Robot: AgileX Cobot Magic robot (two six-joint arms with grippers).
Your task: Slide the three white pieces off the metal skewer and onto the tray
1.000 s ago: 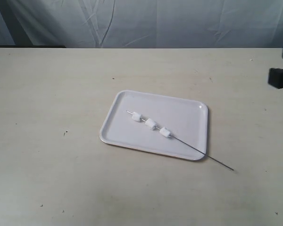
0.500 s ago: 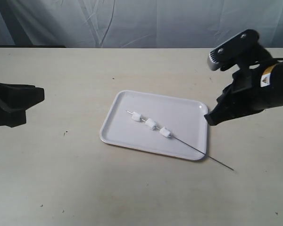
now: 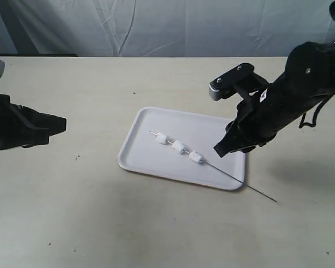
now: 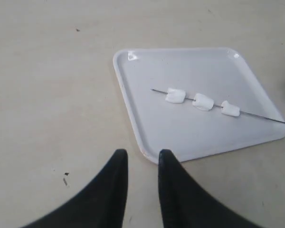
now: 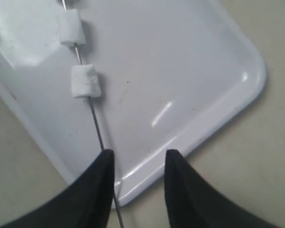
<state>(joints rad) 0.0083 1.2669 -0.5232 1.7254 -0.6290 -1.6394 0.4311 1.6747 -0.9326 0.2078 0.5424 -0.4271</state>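
The white tray (image 3: 212, 134) lies mid-table. Across it rests the metal skewer (image 3: 234, 178), its bare end sticking out past the tray's near right corner. Three white pieces (image 3: 179, 147) sit threaded in a row along it. My right gripper (image 3: 220, 151) hovers open over the tray's right end; in the right wrist view the skewer (image 5: 97, 128) runs just beside one finger of that gripper (image 5: 137, 156), with two pieces (image 5: 85, 81) beyond. My left gripper (image 3: 61, 125) is open and empty, well left of the tray. The left wrist view shows the tray some way ahead of that gripper (image 4: 141, 154).
The beige table (image 3: 72, 212) carries nothing else but small dark specks (image 3: 77, 158). A grey cloth backdrop (image 3: 184, 28) hangs behind the far edge.
Both arms have come in from the sides. The right one moved left and down over the tray's right end; the left one advanced a little toward the tray. Skewer and pieces have not moved.
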